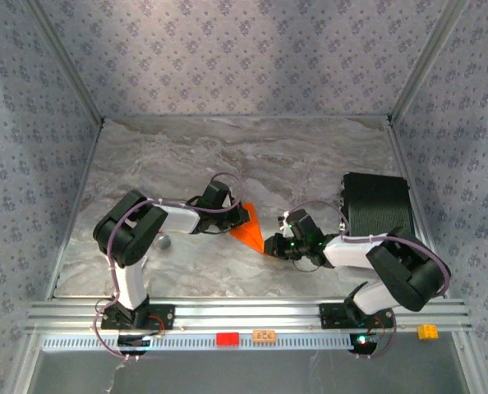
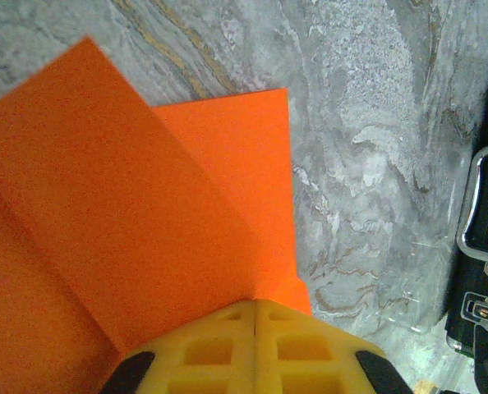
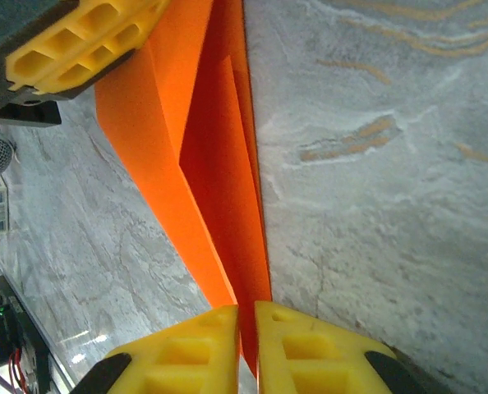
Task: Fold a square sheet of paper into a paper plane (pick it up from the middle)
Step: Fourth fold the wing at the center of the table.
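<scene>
We are clamping orange sheet (image 1: 250,231) at mid-desk (image 1: 227,156), between arms. Left hand (image 2: 255,310) is gripping far-left end, fingers pressed together, anchoring folded layers. Right hand (image 3: 246,316) is pinching near-right tip along crease, presumably keeping fold taut. Sheet part-folded, not yet dart.

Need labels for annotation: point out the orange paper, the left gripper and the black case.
orange paper (image 1: 249,231): top external view, its folded face between the arms.
left gripper (image 2: 255,310): left wrist view, where its shut yellow fingertips meet.
black case (image 1: 377,205): top external view, middle of its lid.
</scene>
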Available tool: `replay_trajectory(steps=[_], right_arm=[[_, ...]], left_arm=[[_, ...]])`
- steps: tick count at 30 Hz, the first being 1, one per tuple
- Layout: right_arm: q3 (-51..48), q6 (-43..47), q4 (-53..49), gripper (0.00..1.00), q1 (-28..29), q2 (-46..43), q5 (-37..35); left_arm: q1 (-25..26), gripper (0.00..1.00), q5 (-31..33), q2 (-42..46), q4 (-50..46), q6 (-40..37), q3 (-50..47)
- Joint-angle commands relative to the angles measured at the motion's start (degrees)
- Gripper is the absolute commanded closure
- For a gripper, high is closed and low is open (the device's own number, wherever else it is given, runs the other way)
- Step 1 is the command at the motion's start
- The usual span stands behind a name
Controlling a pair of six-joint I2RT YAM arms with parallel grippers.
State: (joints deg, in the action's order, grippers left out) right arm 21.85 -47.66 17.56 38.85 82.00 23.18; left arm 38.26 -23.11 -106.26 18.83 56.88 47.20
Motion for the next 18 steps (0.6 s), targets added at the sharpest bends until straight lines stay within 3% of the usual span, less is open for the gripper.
replay_trajectory(steps=[1,12,18], right_arm=[[-2.1,1.5,-8.1,0.86,-0.5,-0.8,0.3],[-2.9,1.7,-8.2,0.92,-0.7,-0.4,0.8],[-0.8,1.9,-11.9,0.82,-1.1,-6.1,-0.2]], left_arm=[[-0.6,0.96,1.7,-0.7,-2.7,-0.5,-0.9],[-0.7,0.97,1.7,-0.7,-2.5,-0.4,-1.1],[-0.7,0.96,1.6,-0.4,-2.6,-0.5,-1.1]])
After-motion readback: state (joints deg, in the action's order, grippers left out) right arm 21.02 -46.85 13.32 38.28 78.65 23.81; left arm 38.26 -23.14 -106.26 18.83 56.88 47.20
